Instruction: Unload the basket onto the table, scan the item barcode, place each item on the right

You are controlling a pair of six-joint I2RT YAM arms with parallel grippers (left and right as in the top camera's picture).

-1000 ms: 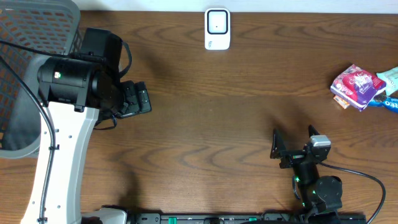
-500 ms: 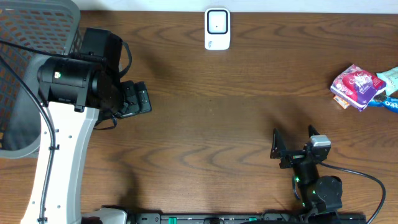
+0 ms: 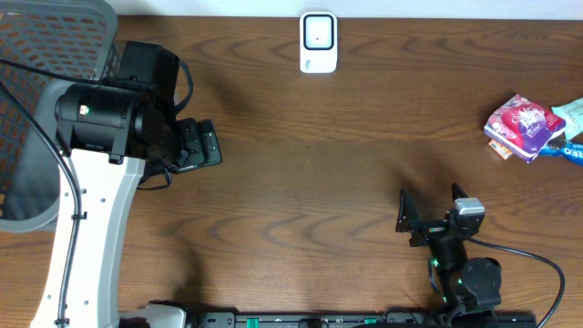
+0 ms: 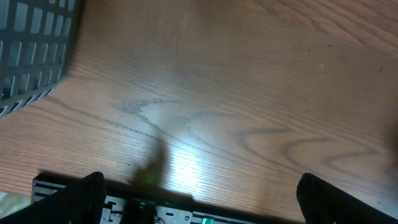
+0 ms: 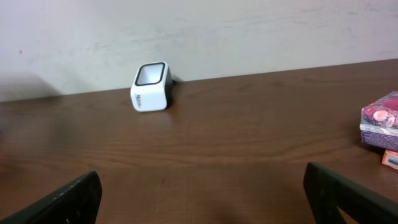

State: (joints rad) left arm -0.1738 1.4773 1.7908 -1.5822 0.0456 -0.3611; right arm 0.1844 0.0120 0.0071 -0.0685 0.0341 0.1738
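The white barcode scanner (image 3: 318, 42) with a dark window stands at the table's far edge; in the right wrist view the scanner (image 5: 151, 87) sits against the wall, left of centre. A pink packaged item (image 3: 523, 127) lies at the right side, and this pink item (image 5: 380, 119) shows at that view's right border. My right gripper (image 3: 430, 206) is raised near the front edge, open and empty, with its gripper (image 5: 205, 199) facing the scanner across bare wood. My left gripper (image 3: 196, 146) hangs raised over the left of the table, open; the left gripper (image 4: 202, 202) holds nothing.
A grey mesh basket (image 3: 36, 100) stands at the far left, its corner of the basket (image 4: 34, 56) seen from the left wrist. More packets (image 3: 570, 132) lie beside the pink item at the right edge. A black rail (image 3: 346, 319) runs along the front edge.
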